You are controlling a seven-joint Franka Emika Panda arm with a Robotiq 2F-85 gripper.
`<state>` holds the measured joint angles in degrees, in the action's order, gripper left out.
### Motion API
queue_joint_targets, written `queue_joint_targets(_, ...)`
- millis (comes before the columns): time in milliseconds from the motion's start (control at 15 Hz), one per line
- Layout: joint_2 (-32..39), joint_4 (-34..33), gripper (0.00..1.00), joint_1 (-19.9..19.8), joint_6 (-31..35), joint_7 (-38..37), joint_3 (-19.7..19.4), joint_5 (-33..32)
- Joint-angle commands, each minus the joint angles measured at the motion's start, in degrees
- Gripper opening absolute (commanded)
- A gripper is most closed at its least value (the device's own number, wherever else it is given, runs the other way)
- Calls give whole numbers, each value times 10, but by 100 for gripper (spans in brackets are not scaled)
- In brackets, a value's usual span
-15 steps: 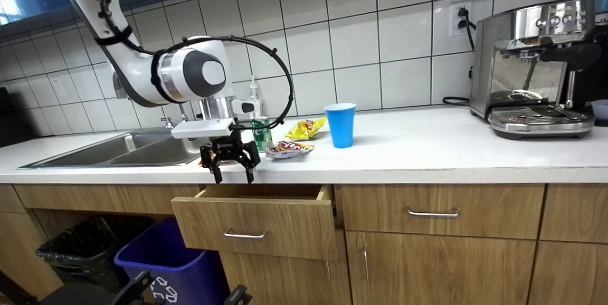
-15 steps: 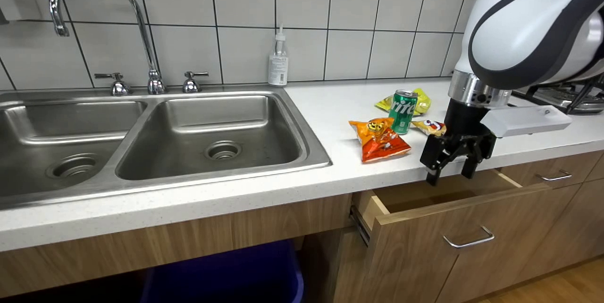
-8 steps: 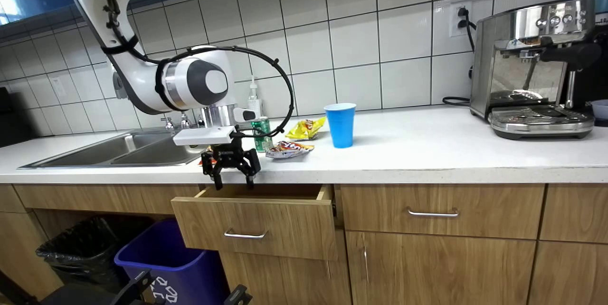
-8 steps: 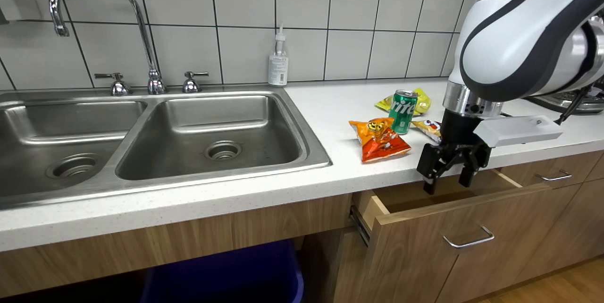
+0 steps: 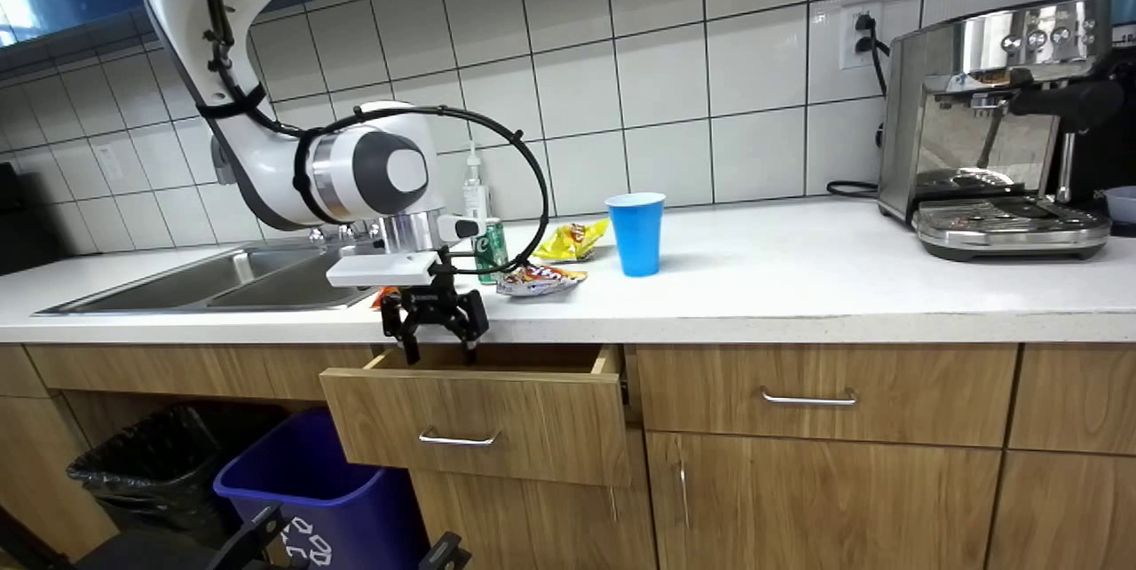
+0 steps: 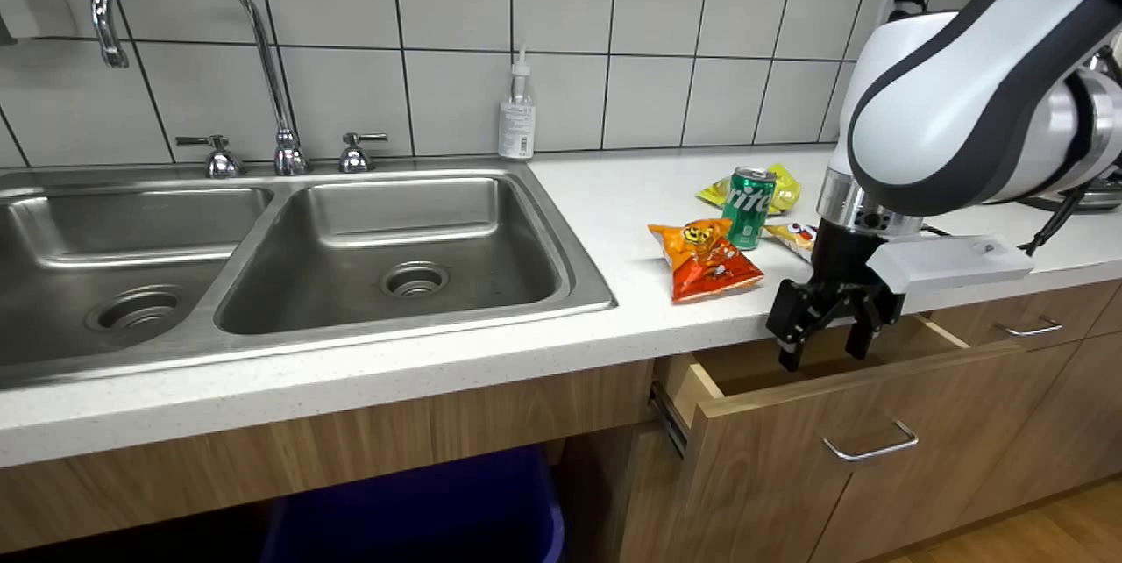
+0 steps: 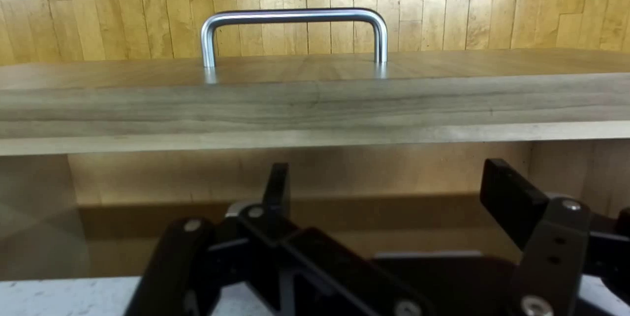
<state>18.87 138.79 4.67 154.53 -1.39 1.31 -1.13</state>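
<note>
We see the gripper point(image 6: 825, 354) pointing down, its fingers point(image 7: 512, 203) spread well apart, tips at the mouth of the drawer point(image 5: 541, 415). The drawer stands pulled out under the near edge of the counter point(image 5: 781, 268), its handle point(image 7: 295, 15) on the near side. On the counter we find an orange bag point(image 6: 708, 263) just left of a can point(image 6: 748, 210), a yellow bag point(image 5: 572, 241) on the can's far side and a cup point(image 5: 636, 237) farther right. The sink point(image 6: 583, 284) lies to the left.
</note>
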Motion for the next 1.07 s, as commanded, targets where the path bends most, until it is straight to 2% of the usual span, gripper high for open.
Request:
queue_joint_targets(0, 19, -6, 100, 3, 21, -19, 1, -1)
queue_joint_targets(267, 31, -9, 100, 8, 26, -22, -5, -9)
queue_joint_targets(1000, 5, 8, 100, 8, -11, -25, -1, -1)
